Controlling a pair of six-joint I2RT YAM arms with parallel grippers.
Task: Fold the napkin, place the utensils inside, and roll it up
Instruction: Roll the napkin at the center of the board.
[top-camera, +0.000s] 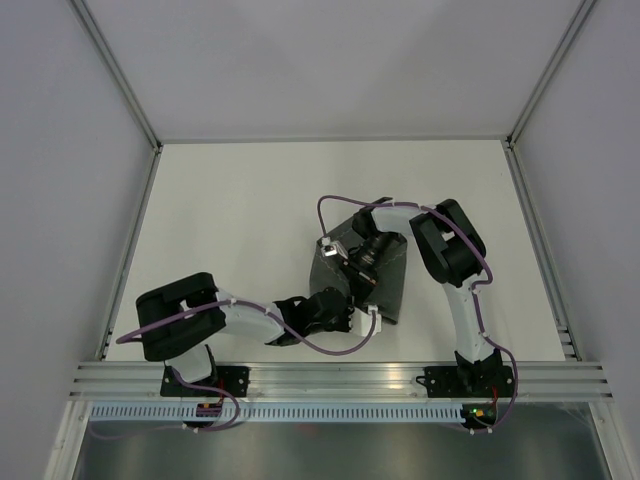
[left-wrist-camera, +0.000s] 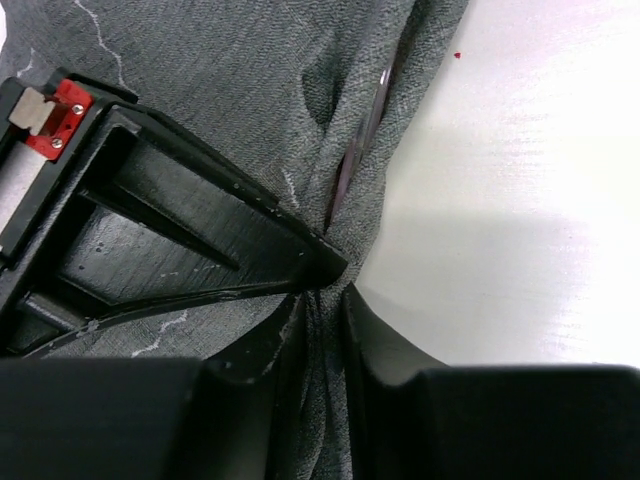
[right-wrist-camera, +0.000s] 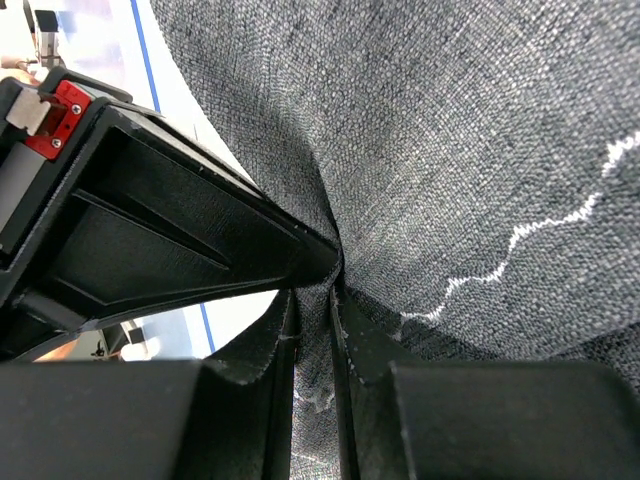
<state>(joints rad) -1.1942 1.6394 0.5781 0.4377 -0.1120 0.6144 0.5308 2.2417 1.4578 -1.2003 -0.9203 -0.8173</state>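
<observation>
The dark grey napkin (top-camera: 388, 288) lies bunched in the middle of the table between both arms. My left gripper (top-camera: 345, 314) sits at its near-left edge, and in the left wrist view it (left-wrist-camera: 335, 288) is shut on a pinched ridge of the napkin (left-wrist-camera: 220, 80). A slim pale-pink utensil (left-wrist-camera: 352, 160) peeks out of a fold just beyond the fingers. My right gripper (top-camera: 351, 262) is close beside the left one. In the right wrist view it (right-wrist-camera: 335, 285) is shut on a fold of the napkin (right-wrist-camera: 480, 120), whose pale stitched line (right-wrist-camera: 520, 238) runs nearby. No fork shows.
The white table (top-camera: 240, 220) is ringed by pale enclosure walls with metal corner posts (top-camera: 120, 80). An aluminium rail (top-camera: 340, 378) runs along the near edge, carrying both arm bases. Purple cables (top-camera: 340, 205) loop over the arms.
</observation>
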